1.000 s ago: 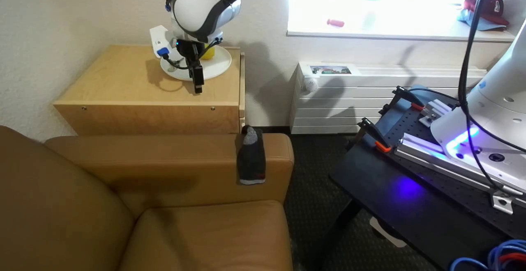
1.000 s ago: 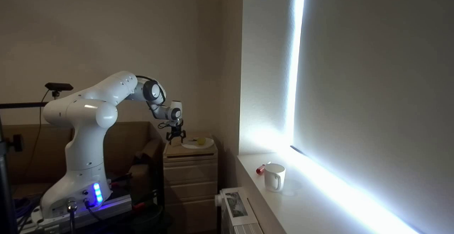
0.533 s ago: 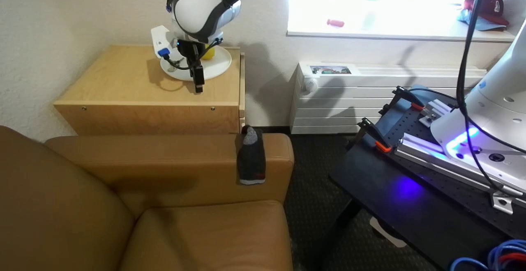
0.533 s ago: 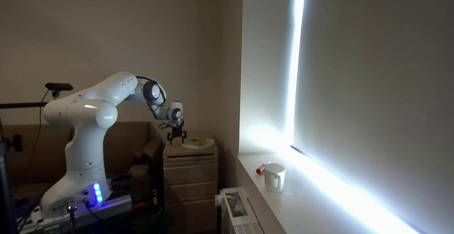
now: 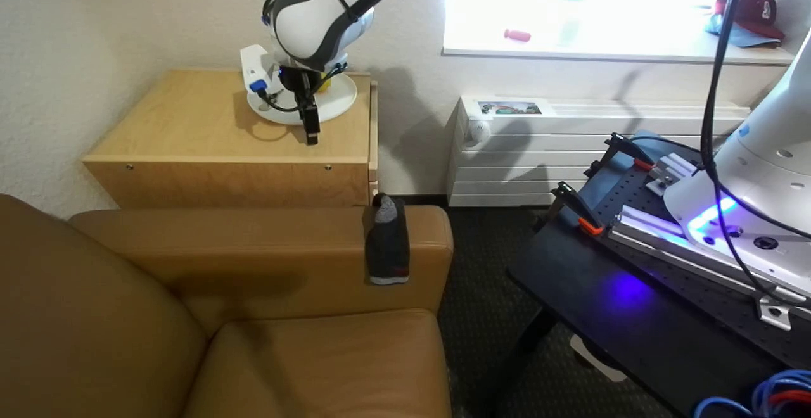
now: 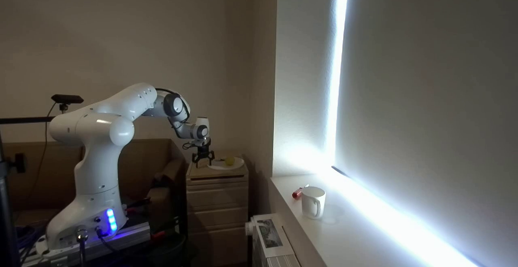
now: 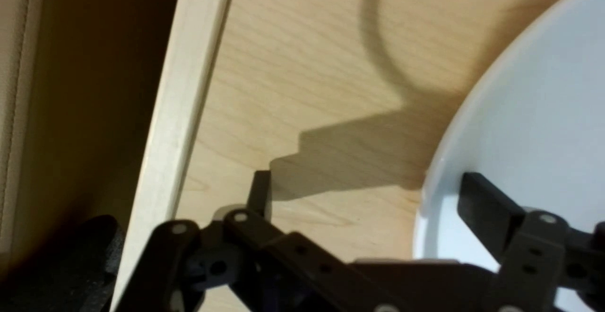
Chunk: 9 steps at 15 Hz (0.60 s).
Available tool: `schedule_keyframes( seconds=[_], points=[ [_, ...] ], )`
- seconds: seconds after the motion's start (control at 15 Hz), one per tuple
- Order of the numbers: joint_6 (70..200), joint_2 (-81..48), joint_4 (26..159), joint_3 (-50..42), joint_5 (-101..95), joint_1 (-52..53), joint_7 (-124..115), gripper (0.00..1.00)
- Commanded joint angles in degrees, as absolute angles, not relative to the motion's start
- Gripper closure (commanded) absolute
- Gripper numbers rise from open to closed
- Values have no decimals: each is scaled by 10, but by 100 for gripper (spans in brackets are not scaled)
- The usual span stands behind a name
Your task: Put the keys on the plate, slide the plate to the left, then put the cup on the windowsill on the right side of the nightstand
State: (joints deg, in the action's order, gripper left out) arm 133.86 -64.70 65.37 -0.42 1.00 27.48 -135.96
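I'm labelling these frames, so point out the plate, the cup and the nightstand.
Plate [image 7: 529,123], wrist view: bare white surface inside the rim.
Cup [image 6: 309,203], in an exterior view: outer wall, beside the handle.
Nightstand [image 5: 190,119], in an exterior view: bare wooden top.

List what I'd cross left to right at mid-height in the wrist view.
Brown stitched-leather sofa, dark shaded strip, pale straight edge of the light tan wooden nightstand, its flat wood-grain top, stepped dark shadow, round white plate. Left out: black two-fingered end effector, lower down, overlapping nightstand and plate.
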Motion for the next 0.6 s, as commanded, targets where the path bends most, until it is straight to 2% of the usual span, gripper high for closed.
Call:
schedule_keyframes(
  seconds=[0.0,0.53],
  points=[
    [1329,-643,657,0,12,273,-1354,0],
    [1180,-633,638,37,31,260,-1326,0]
  ],
)
